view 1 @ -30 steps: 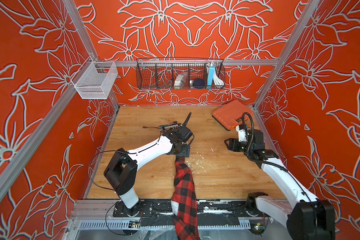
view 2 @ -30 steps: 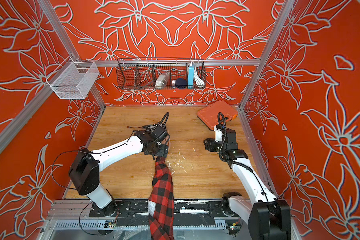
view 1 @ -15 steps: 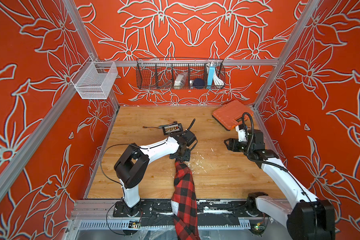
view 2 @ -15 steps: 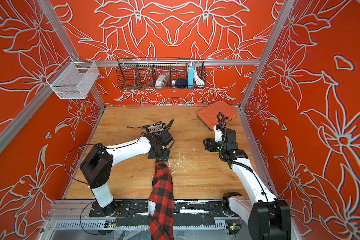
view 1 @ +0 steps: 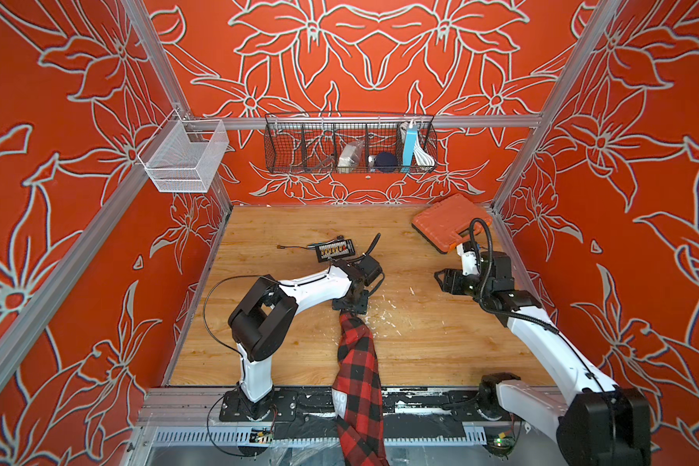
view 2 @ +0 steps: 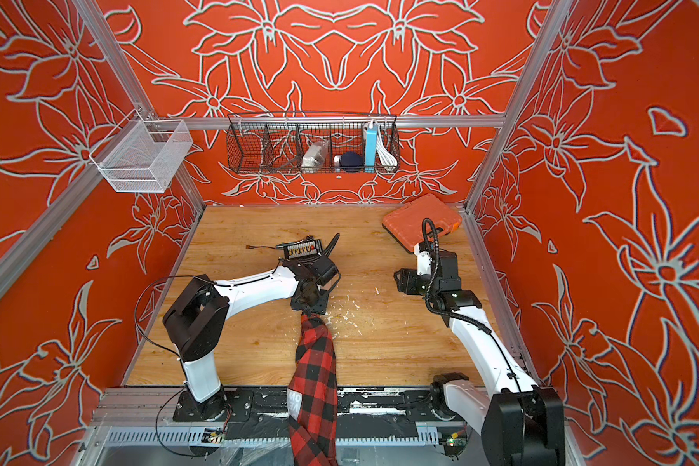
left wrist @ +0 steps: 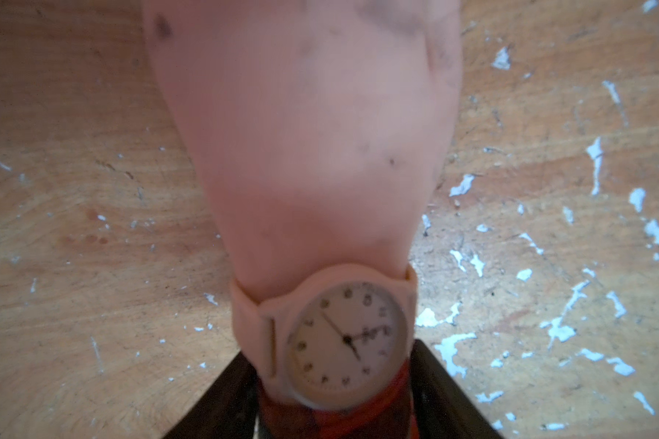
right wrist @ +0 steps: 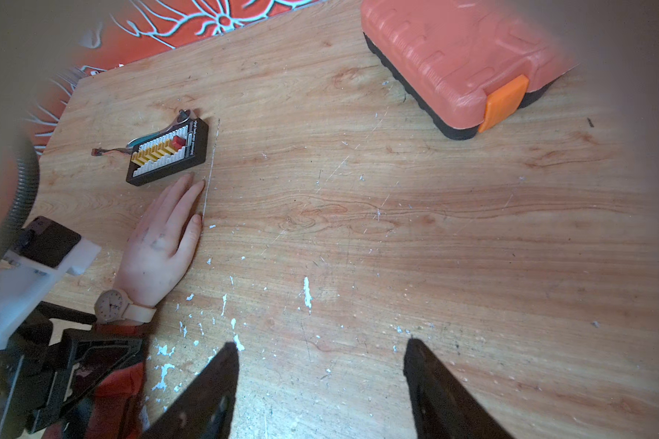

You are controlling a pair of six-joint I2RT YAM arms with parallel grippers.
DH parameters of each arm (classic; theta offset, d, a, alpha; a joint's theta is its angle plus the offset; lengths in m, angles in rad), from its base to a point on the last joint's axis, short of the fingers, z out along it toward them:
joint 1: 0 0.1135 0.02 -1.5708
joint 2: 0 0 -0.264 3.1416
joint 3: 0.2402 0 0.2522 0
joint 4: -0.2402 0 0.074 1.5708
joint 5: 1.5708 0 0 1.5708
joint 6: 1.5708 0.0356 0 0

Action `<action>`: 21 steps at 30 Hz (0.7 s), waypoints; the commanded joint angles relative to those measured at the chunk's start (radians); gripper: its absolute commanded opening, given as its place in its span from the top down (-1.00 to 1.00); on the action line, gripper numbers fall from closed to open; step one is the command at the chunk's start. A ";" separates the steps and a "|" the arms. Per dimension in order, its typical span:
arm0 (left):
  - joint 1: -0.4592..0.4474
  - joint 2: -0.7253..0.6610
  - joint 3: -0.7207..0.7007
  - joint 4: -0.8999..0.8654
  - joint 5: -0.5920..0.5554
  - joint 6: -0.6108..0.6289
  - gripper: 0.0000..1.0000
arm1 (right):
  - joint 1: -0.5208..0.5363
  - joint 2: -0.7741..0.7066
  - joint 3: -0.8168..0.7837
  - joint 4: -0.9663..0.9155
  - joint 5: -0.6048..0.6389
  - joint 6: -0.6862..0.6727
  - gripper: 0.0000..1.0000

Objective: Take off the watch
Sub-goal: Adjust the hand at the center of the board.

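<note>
The watch (left wrist: 343,338) has a pale round face and a cream strap. It sits on the wrist of a hand (right wrist: 160,243) lying flat on the wooden table, and it also shows small in the right wrist view (right wrist: 111,304). A red plaid sleeve (view 1: 358,363) runs back to the front edge. My left gripper (left wrist: 330,349) points down over the wrist. Its dark fingers (left wrist: 446,391) flank the sleeve just behind the strap, with a thin gap on one side. In both top views the left gripper (view 1: 350,304) (view 2: 309,304) hides the watch. My right gripper (right wrist: 320,342) (view 1: 440,278) hovers open and empty, well to the right.
A black tray of small connectors (view 1: 335,250) with a thin cable lies just beyond the fingertips of the hand. An orange case (view 1: 448,222) sits at the back right corner. White flakes (right wrist: 307,292) are scattered near the wrist. A wire basket (view 1: 350,143) and a mesh basket (view 1: 182,155) hang on the walls.
My left gripper has moved back along the hand towards the sleeve and dropped over the wrist, and its jaws have narrowed. The right arm has not moved.
</note>
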 commanded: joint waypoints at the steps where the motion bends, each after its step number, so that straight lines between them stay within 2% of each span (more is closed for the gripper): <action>1: -0.006 0.014 -0.001 -0.002 -0.014 -0.002 -0.25 | 0.006 -0.008 0.002 -0.014 -0.013 0.002 -0.43; 4: -0.006 0.015 -0.004 0.005 -0.013 -0.001 -0.19 | 0.007 -0.008 0.004 -0.018 -0.014 0.003 -0.43; 10: -0.006 -0.024 -0.017 0.032 0.005 0.021 0.10 | 0.008 -0.015 0.008 -0.019 -0.040 0.003 -0.45; 15: -0.006 -0.105 -0.050 0.105 0.051 0.054 0.14 | 0.008 -0.022 -0.006 0.041 -0.176 0.033 -0.52; 21: -0.006 -0.241 -0.143 0.284 0.196 0.090 0.19 | 0.027 0.014 0.023 0.025 -0.295 0.057 -0.51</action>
